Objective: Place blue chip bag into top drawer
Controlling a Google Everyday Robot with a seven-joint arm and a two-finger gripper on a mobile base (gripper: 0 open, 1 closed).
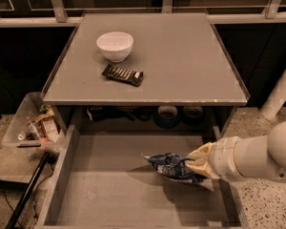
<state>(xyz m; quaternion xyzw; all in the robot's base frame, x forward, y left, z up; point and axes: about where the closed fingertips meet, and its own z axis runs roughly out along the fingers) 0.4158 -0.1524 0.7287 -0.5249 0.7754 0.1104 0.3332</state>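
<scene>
- The blue chip bag [169,166] is crinkled foil: likely very light, soft and springy, with a slick skin that could slide out of a loose pinch. Its contents are probably brittle, so a hard squeeze on the puffed middle risks crushing them.
- The best hold looks like a flattened end seam, where the foil is doubled and there is nothing to break. That is where the tool [190,161] has it, pinched narrow on the bag's right end, with the rest sticking out to the left.
- The bag sits inside the open top drawer [109,187], which is pulled out below the table's [181,51] front edge. It is in the drawer's right half, nearer the table's front right corner. It is low over the drawer floor with a shadow beneath, and I cannot tell whether it touches.
- The arm [257,156] reaches in from the right, sloping steeply down, crossing the drawer's right wall with the wrist pointing left.
- A white bowl [115,46] and a black candy bar [123,74] lie left of the table's middle, well apart from the tool.
</scene>
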